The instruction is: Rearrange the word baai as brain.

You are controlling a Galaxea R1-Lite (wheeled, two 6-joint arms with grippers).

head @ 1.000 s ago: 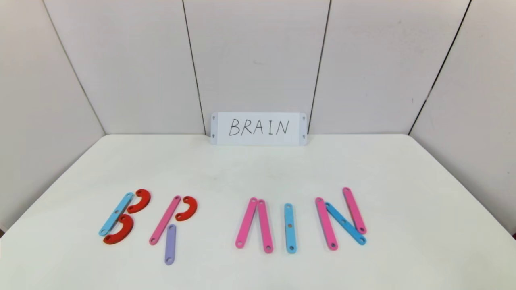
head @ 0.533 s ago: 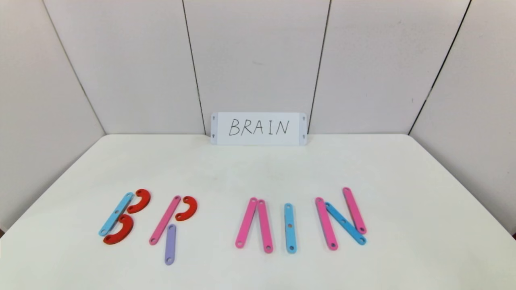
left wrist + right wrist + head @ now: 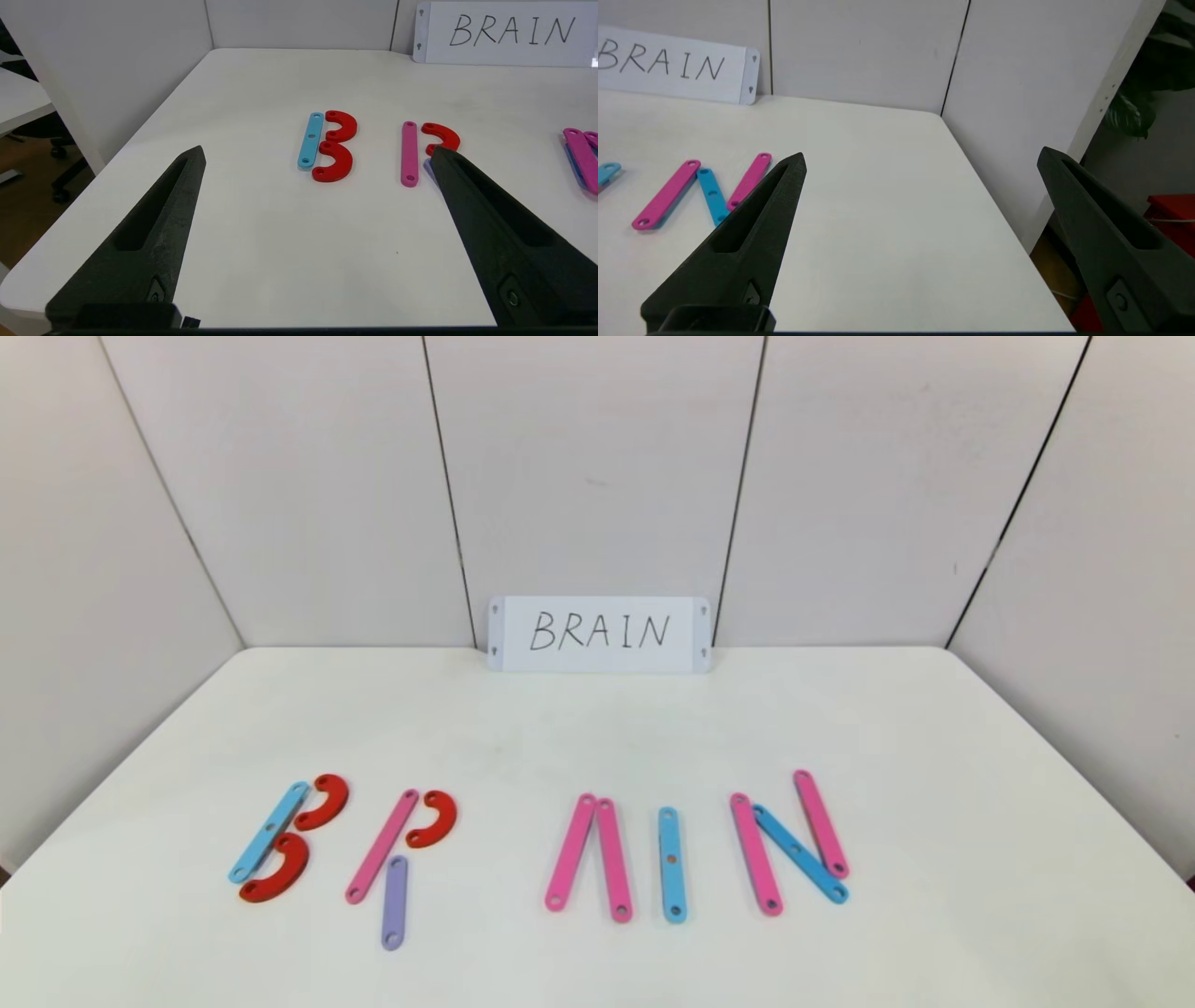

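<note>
Flat holed pieces lie in a row on the white table [image 3: 597, 737]. At the left, a light-blue strip [image 3: 269, 831] with two red half-rings [image 3: 322, 802] makes a B. A pink strip [image 3: 381, 847], a red half-ring [image 3: 433, 818] and a purple strip [image 3: 394, 903] make an R. Two pink strips [image 3: 590, 854] meet at the top, then a light-blue strip [image 3: 671, 863], then an N of two pink strips and a blue diagonal [image 3: 798, 852]. My left gripper [image 3: 317, 154] is open and empty near the table's front left. My right gripper [image 3: 922, 161] is open and empty at the front right. Neither shows in the head view.
A white card [image 3: 598, 634] with handwritten BRAIN leans on the back wall. Grey wall panels close the table at the back and both sides. The table's right edge [image 3: 1008, 224] and left edge [image 3: 117, 154] lie close to the grippers.
</note>
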